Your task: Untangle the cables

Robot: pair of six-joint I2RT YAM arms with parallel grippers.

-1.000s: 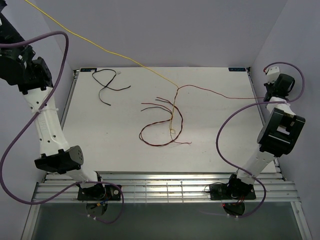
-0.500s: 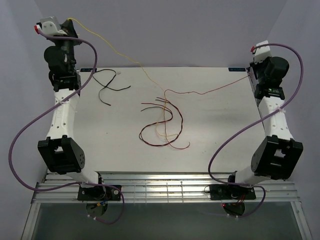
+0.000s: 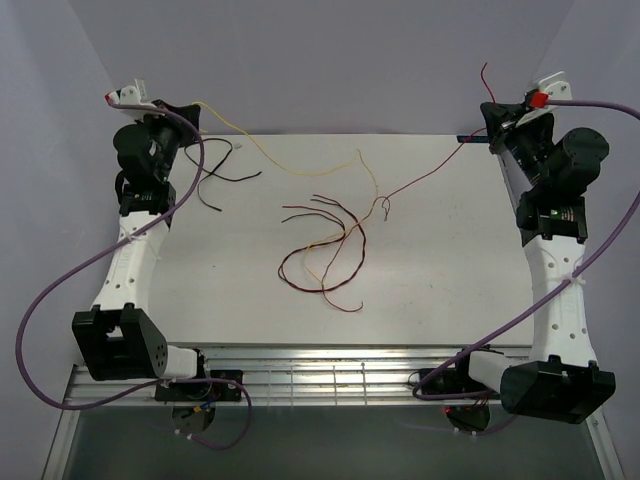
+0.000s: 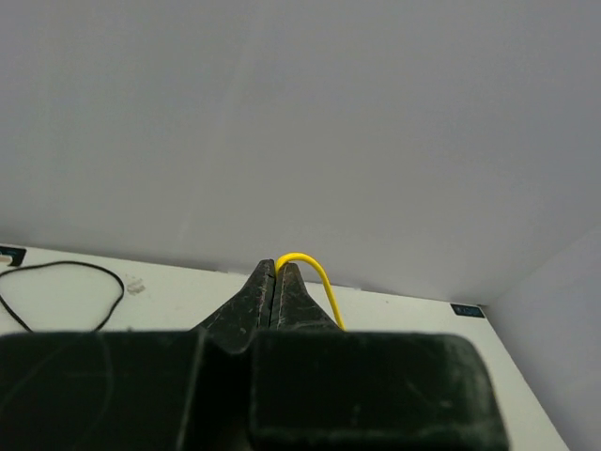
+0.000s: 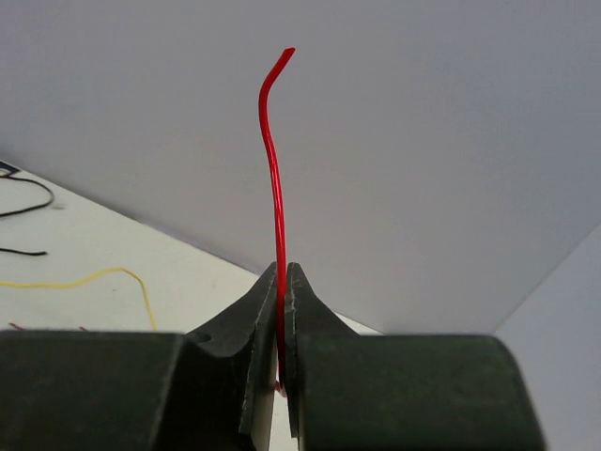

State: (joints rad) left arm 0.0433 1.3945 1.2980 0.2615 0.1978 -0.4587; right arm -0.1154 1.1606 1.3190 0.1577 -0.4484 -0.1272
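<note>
My left gripper (image 3: 192, 108) hangs over the table's back-left corner, shut on the end of the yellow cable (image 3: 262, 152). In the left wrist view that yellow cable (image 4: 317, 278) loops out of the closed tips of the left gripper (image 4: 275, 268). Over the back-right corner, my right gripper (image 3: 490, 113) is shut on the red cable (image 3: 430, 170), and in the right wrist view a free end of the red cable (image 5: 273, 169) sticks up past the right gripper (image 5: 283, 274). Both cables run down into a loose tangle (image 3: 325, 250) with dark red-brown wires at mid-table.
A separate black cable (image 3: 215, 172) lies apart near the back-left corner of the white table (image 3: 450, 290). Grey walls close in the back and both sides. Thick purple cables (image 3: 40, 290) loop off both arms.
The left gripper has come in from the upper left to the back-left corner, slackening the yellow cable. The right gripper has risen toward the back and to the left, lifting the red cable. The tangle has shifted.
</note>
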